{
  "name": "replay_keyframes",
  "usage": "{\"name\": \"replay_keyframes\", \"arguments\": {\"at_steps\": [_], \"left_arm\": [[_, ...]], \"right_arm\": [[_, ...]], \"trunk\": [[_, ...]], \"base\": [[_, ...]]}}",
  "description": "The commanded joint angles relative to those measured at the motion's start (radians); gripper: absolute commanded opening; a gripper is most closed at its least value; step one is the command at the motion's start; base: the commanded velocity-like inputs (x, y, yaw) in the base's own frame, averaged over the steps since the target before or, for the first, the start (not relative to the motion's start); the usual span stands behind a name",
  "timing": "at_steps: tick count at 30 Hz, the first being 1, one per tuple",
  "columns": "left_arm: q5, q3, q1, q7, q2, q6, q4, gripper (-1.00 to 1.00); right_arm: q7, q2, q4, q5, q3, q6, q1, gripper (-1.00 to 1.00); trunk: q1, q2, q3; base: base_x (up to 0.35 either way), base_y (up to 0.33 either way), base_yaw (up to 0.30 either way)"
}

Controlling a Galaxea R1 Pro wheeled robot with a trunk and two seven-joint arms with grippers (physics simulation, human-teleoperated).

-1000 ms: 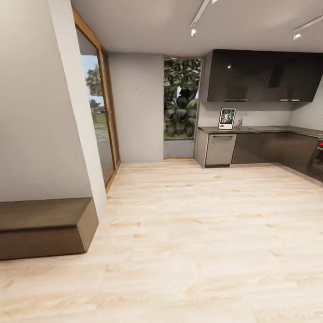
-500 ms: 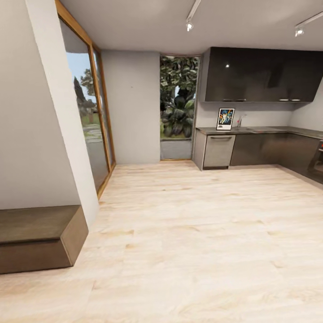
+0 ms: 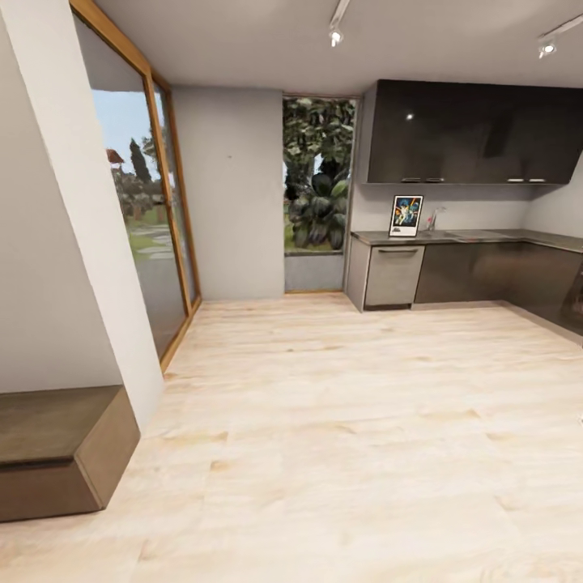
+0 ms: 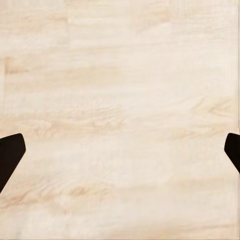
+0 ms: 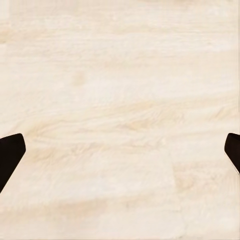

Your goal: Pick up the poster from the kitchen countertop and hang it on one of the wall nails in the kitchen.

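Pale wood-plank flooring [image 3: 340, 421] stretches across an open kitchen, and it lies beneath both wrist cameras. Left gripper [image 4: 120, 150]: two dark fingertips [image 4: 10, 155] sit at opposite edges of its wrist view, spread wide with nothing between them but floorboards. Right gripper [image 5: 120, 150]: the same pose, dark fingertips [image 5: 10, 155] far apart over bare planks, holding nothing.

Farther out in the head view, a low brown bench [image 3: 57, 449] stands against a white wall at the near left, beside tall wood-framed glass doors [image 3: 142, 219]. At the far side of the room, the poster [image 3: 406, 215] stands upright on the kitchen countertop [image 3: 486, 236], near that worktop's left end, leaning against the pale wall under glossy dark upper cabinets [image 3: 470, 134]. Its white border and blue artwork are visible, but any lettering is too small to read. A steel-fronted appliance [image 3: 393, 275] sits below it, with leafy plants [image 3: 317, 182] showing through the window to its left.
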Motion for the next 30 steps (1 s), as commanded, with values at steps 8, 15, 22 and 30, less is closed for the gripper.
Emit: {"name": "replay_keyframes", "arguments": {"at_steps": [8,15,22,30], "left_arm": [[0.000,0.000,0.000,-0.001,0.000,-0.002,-0.001,1.00],[0.000,0.000,0.000,-0.001,0.000,-0.002,-0.001,1.00],[0.000,0.000,0.000,-0.001,0.000,-0.002,-0.001,1.00],[0.000,0.000,0.000,-0.001,0.000,-0.002,-0.001,1.00]], "right_arm": [[-0.001,0.000,0.001,-0.001,0.000,-0.003,-0.001,1.00],[-0.001,0.000,0.001,-0.001,0.000,-0.003,-0.001,1.00],[-0.001,-0.001,0.001,-0.001,0.000,-0.003,-0.001,1.00],[-0.001,0.000,0.001,-0.001,0.000,-0.003,-0.001,1.00]], "trunk": [[0.001,0.000,-0.001],[0.001,0.000,-0.001],[0.001,0.000,-0.001],[0.001,0.000,-0.001]], "base": [[0.331,-0.143,-0.213],[0.331,-0.142,-0.091],[0.331,-0.142,-0.010],[0.331,-0.143,-0.001]]}}
